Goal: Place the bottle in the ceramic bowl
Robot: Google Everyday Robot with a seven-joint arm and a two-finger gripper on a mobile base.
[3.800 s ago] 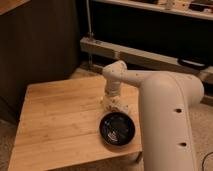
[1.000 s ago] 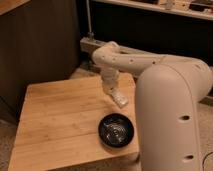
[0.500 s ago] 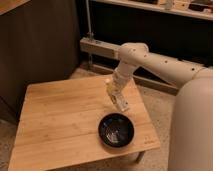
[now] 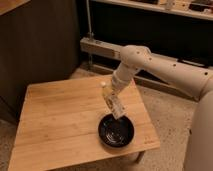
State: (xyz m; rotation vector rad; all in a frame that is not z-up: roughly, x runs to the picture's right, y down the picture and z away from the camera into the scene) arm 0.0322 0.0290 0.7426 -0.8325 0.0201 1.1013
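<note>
Claw [image 4: 111, 95]: clamped on bottle [image 4: 112, 101], raised off worktop [image 4: 55, 125]. Bottle: tilted, cap toward 11 o'clock, base now over 12 o'clock rim of ceramic bowl [image 4: 116, 131]. Arm has swung clear rightward. Judgement: carry nearly done; lower and release remain.

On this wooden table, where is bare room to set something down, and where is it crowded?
The small wooden table is bare across its left half and back, from the left edge to the glossy black ceramic bowl. The front right corner is crowded: the bowl sits there, with the gripper above its rim, shut on the slim white plastic bottle.
</note>
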